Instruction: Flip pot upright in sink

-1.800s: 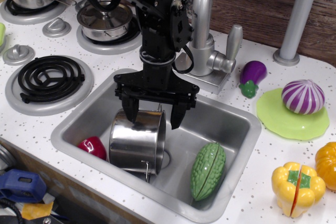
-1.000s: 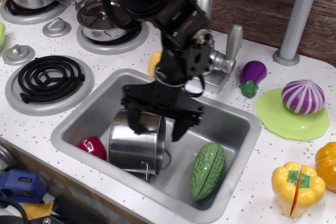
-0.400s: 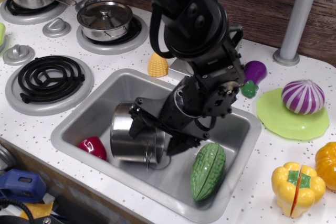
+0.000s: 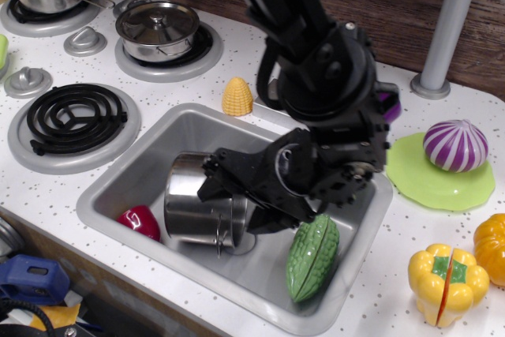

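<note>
The shiny steel pot (image 4: 185, 204) lies on its side in the left half of the grey sink (image 4: 150, 147), its open mouth facing right toward the drain. One wire loop handle shows at its lower rim. My black gripper (image 4: 237, 204) reaches down from the right, partly tilted. Its jaws are spread and straddle the pot's rim, with one finger (image 4: 211, 185) above the rim and the other low at the mouth. The arm hides the sink's back right part.
A green gourd (image 4: 312, 256) lies in the sink just right of the gripper, and a red vegetable (image 4: 140, 221) lies left of the pot. A corn (image 4: 237, 97), a coil burner (image 4: 71, 116), lidded pots (image 4: 158, 29), a purple onion (image 4: 455, 145) and a yellow pepper (image 4: 444, 283) sit on the counter.
My arm has swung right and lowered, tilting the gripper from pointing down to a slant at the pot's mouth. The pot has shifted slightly. The corn behind the sink has come into view.
</note>
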Available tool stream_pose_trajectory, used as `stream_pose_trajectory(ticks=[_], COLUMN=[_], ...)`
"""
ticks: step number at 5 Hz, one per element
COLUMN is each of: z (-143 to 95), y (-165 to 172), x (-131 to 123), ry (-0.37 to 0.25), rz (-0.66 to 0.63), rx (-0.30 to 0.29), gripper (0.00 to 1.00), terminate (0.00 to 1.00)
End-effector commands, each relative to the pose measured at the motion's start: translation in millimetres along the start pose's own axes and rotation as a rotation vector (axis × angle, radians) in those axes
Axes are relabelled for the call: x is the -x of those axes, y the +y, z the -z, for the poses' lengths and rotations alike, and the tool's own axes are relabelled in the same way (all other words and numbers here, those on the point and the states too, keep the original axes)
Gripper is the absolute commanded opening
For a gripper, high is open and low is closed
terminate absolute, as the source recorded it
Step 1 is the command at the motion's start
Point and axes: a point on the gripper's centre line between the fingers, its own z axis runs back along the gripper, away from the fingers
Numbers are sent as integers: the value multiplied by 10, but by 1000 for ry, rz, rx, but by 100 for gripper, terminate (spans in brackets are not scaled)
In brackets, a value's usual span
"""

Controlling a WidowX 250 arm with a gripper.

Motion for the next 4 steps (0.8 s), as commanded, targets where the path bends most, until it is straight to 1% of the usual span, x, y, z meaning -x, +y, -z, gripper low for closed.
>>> stream_pose_trajectory(ticks=[1, 2, 3, 4], z=[-10, 44, 99, 119], y=[135, 189, 267, 308], x=[-120, -131, -153, -177], ry=[-50, -77, -94, -107], rz=[-5, -8, 6, -11], rx=[39, 28, 43, 51], gripper=[100, 100, 100, 0], terminate=[0, 0, 0, 0])
